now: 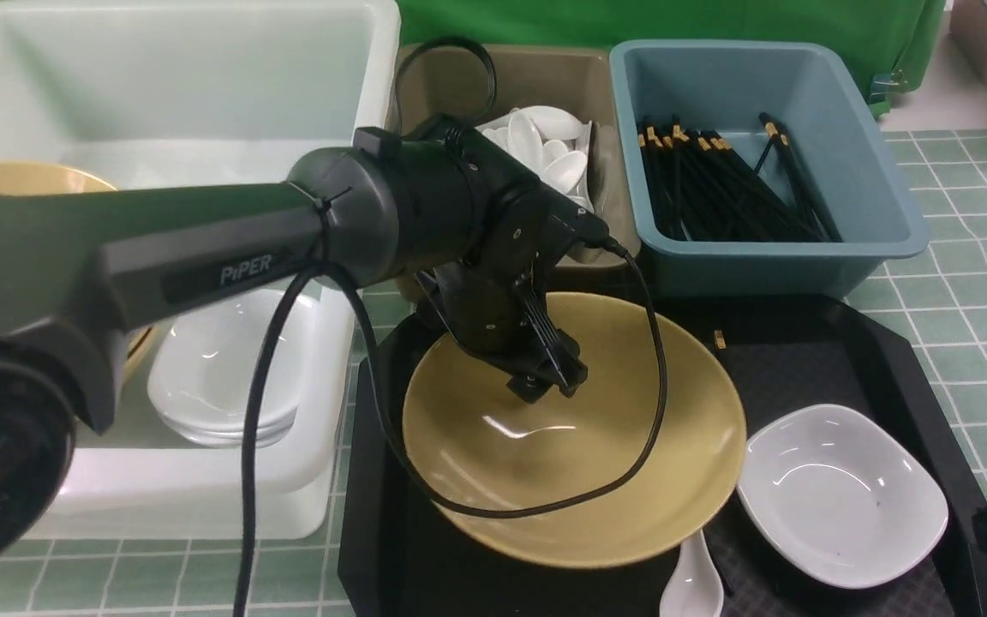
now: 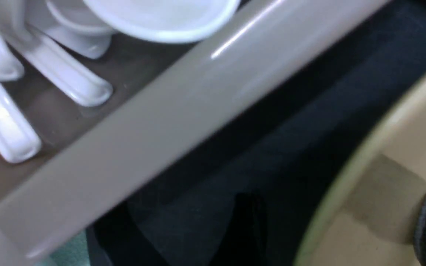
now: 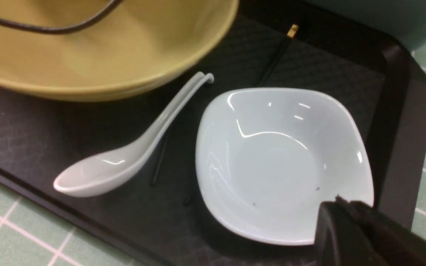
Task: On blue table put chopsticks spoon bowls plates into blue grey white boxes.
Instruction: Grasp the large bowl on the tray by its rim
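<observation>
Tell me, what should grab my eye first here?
The big black left arm stretches in from the left, its end effector hanging over a wide mustard bowl on the black tray. Behind on the right, a blue box holds a heap of black chopsticks; a white dish lies beside the bowl.

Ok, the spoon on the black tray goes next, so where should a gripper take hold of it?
Probably the spoon at mid-handle, from above, jaws across it: the handle tip sits close by the tan bowl rim, and the scoop is wide and rounded.
</observation>
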{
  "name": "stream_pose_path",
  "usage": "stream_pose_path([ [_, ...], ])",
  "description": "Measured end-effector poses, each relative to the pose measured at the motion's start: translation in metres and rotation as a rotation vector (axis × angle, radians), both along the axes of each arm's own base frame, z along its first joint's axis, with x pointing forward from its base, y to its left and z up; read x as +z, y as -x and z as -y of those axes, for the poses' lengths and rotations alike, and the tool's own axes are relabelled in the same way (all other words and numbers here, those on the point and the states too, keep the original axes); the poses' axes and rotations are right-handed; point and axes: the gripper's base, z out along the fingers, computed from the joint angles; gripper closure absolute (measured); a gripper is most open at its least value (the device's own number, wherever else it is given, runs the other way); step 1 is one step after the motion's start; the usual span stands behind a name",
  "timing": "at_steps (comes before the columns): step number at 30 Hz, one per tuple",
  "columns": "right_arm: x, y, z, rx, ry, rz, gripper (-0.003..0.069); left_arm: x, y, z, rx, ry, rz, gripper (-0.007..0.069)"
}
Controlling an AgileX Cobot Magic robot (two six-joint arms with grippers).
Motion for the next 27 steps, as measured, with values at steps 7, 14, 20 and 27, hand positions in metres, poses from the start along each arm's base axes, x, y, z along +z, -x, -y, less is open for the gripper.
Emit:
stream_pose_path([
  [7,0.000,0.000,0.000,0.000,0.003,0.001,0.0603,-0.002,-0.006,0.004,0.013,0.014,0.022,0.0223],
  [14,0.000,0.000,0.000,0.001,0.004,0.001,0.0595,0.007,-0.003,0.002,0.013,0.024,0.035,0.0242],
  [20,0.000,0.000,0.000,0.001,0.004,0.001,0.0592,0.066,0.013,-0.007,0.012,0.120,0.107,0.0557],
  [27,0.000,0.000,0.000,0.001,0.004,0.001,0.0591,0.120,0.031,-0.024,-0.010,0.177,0.223,0.0615],
])
